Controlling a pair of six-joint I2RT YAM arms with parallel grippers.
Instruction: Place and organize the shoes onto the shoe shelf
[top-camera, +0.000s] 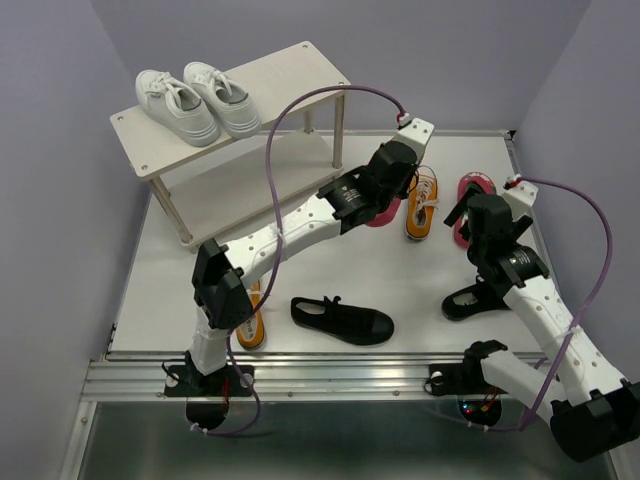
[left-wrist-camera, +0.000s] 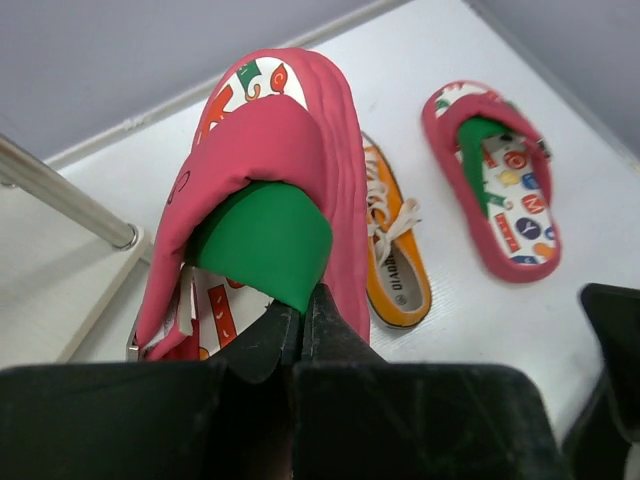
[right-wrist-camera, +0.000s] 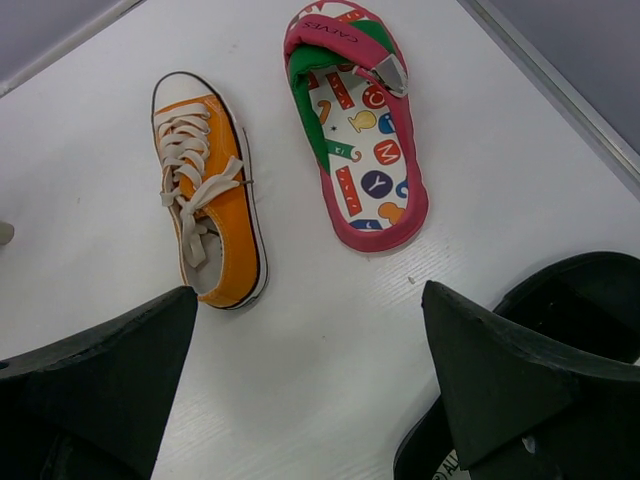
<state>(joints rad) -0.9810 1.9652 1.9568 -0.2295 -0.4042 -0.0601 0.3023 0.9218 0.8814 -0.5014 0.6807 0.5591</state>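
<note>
My left gripper (top-camera: 388, 196) is shut on the green strap (left-wrist-camera: 265, 240) of a red flip-flop (left-wrist-camera: 300, 130) and holds it tilted above the table, right of the shoe shelf (top-camera: 290, 75). Its jaws pinch the strap's edge (left-wrist-camera: 303, 310). The second red flip-flop (right-wrist-camera: 360, 130) lies flat at the far right, next to an orange sneaker (right-wrist-camera: 210, 210). My right gripper (right-wrist-camera: 310, 292) is open and empty, hovering over bare table near them, with a black strap shoe (right-wrist-camera: 580, 290) under its right finger. White sneakers (top-camera: 195, 100) stand on the shelf's top tier.
Another black strap shoe (top-camera: 345, 320) lies at the near middle of the table. A second orange sneaker (top-camera: 250, 318) lies beside the left arm's base. A metal shelf leg (left-wrist-camera: 70, 195) shows left of the held flip-flop. The shelf's lower tier (top-camera: 250, 180) shows no shoes.
</note>
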